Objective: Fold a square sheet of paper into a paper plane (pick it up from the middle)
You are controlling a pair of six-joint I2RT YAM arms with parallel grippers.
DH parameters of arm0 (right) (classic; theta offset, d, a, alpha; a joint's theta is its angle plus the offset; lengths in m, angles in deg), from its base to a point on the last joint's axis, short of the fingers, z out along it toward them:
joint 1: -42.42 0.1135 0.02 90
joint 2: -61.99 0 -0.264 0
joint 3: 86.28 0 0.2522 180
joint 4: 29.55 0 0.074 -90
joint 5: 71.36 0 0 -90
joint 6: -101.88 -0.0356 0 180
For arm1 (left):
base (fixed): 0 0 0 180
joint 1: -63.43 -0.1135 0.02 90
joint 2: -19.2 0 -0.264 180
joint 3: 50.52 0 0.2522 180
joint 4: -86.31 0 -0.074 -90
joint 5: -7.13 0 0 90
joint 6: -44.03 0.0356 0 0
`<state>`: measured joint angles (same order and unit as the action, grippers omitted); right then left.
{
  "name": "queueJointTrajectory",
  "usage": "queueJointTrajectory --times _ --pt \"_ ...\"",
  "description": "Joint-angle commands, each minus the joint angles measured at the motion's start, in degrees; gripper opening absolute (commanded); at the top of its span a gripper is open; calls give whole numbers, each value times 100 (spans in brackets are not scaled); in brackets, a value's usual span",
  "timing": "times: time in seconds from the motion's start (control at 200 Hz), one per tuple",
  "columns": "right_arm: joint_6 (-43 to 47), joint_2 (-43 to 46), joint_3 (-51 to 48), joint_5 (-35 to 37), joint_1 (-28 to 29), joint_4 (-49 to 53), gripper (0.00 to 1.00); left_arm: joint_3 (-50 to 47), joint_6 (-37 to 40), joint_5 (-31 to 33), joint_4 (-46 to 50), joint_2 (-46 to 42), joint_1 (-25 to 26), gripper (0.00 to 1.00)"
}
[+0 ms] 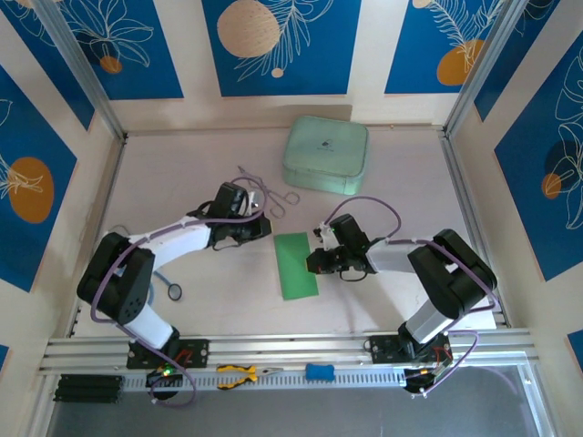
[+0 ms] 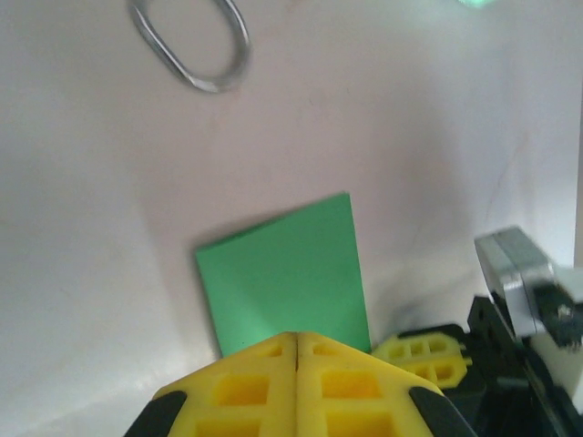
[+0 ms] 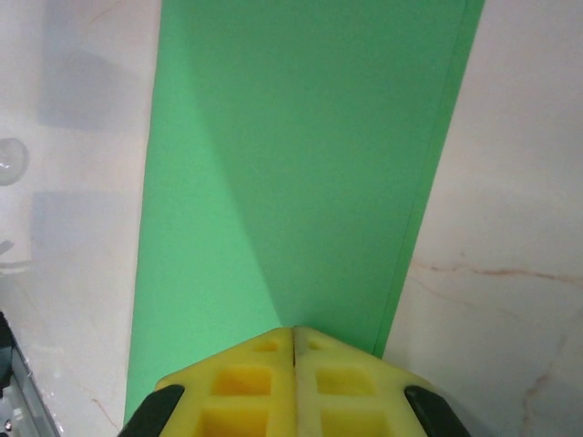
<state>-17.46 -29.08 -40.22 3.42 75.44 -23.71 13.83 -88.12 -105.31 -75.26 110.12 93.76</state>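
Your green sheet of paper (image 1: 296, 265) lies flat in the middle of the table (image 1: 182, 173). It looks long and narrow. The right end effector (image 1: 312, 262) is at its right edge, fingers pressed together. The left end effector (image 1: 264, 228) is by its far left corner, closed too. A metal tool with ring handles (image 1: 264, 189) lies near it. A mint-green case (image 1: 325, 155) sits well behind.

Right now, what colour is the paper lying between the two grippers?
Bright green paper, clearest in the right wrist view.
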Motion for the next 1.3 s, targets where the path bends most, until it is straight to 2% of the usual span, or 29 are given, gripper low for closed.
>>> queueJointTrajectory --times 0.0,0.17,0.525,0.86,1.065,1.295 --pt "161 49 -240 -152 -8 375 0 -167 -48 -371 -259 6 180 6" --pt "181 54 -226 -56 -32 449 0 -121 -83 -765 -707 410 317 6" --pt "175 19 -188 24 -32 532 0 -50 148 -772 -1015 1036 370 6" --pt "188 62 -204 61 -32 589 0 -308 549 -114 -1264 1480 231 6" --pt "209 80 -208 68 -31 595 0 -221 259 59 -1284 1429 5 7" --pt "227 97 -218 72 -32 600 0 248 105 375 -838 1637 -96 7"
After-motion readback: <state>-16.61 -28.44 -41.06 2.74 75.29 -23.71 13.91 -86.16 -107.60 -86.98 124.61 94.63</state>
